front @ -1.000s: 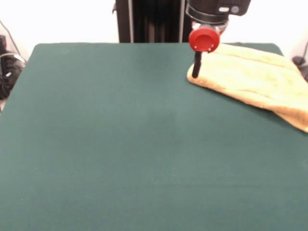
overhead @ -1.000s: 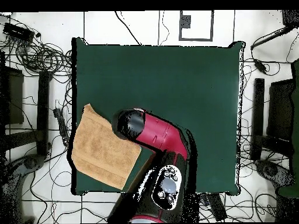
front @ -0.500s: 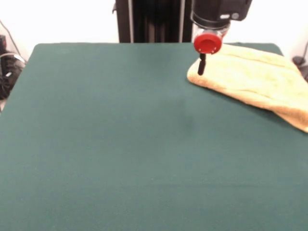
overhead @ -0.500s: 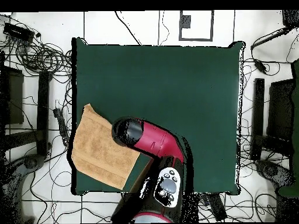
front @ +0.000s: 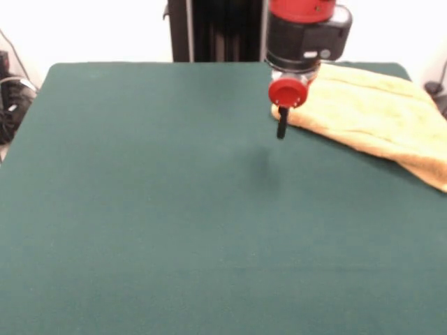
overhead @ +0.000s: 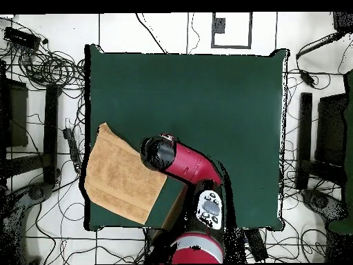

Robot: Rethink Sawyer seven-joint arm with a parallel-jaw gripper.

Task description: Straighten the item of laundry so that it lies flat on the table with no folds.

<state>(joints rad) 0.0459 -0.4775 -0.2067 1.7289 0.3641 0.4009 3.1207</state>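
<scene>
The orange-tan towel (overhead: 124,176) lies skewed at one side edge of the green table (overhead: 207,90). The red arm (overhead: 186,165) reaches over the towel's inner edge.

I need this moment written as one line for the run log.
end effector: beside towel corner, state unclear | towel: at table corner, lying skewed, appears doubled over | table: green

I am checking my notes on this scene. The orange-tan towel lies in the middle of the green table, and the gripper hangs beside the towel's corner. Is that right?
Not quite. The towel does not lie in the middle: it lies at a corner of the green table, partly over the edge, as the overhead view shows. The rest holds: the gripper hangs beside the towel's corner.
</scene>
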